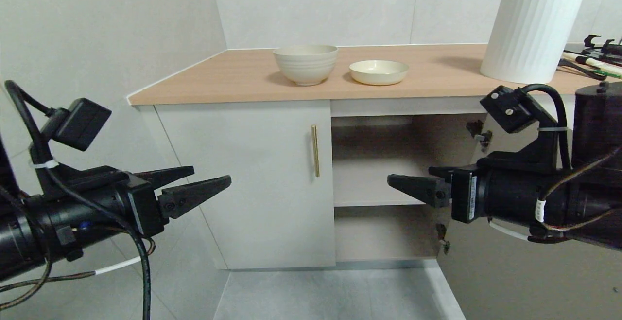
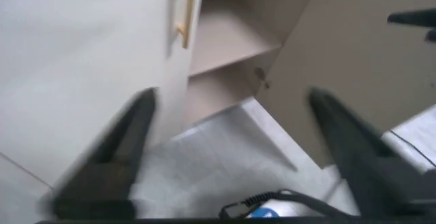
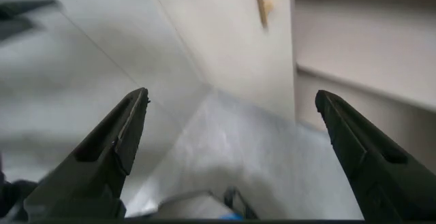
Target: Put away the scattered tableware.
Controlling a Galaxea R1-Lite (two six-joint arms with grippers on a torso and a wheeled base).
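Far left: left gripper (image 1: 212, 173), fingers spread and holding nothing, low in front of the closed cabinet door (image 1: 252, 184), well below the worktop (image 1: 218, 79). On the worktop, near its front edge and left of middle: cream ribbed bowl (image 1: 305, 63), upright. Just beside it to the right, apart and not touching: shallow cream dish (image 1: 379, 72), also upright. Below these: brass handle (image 1: 315, 151) at the closed door's right edge, then the open compartment (image 1: 369, 145) with one shelf (image 1: 379, 186) across its middle, and the right-hand door (image 1: 510, 271) swung out toward the robot. Toward the worktop's right end: tall white fluted container (image 1: 532, 30). At the far right edge: a clutter of pens or tools (image 1: 590, 62), too small to sort. Far right: right gripper (image 1: 410, 176), likewise spread wide and empty, in front of the open compartment at about shelf level. Step in hand, by judgement: approach before the first pick, with neither piece of tableware lifted and the storage already opened. Next move, by judgement: raise one gripper above the front edge, bring it over a rim, pinch one wall of the bowl or dish, lift clear, then lower to the shelf. Right gripper nearer the dish, left nearer the bowl. Care needed at the low dish rim and around the swung-out door.
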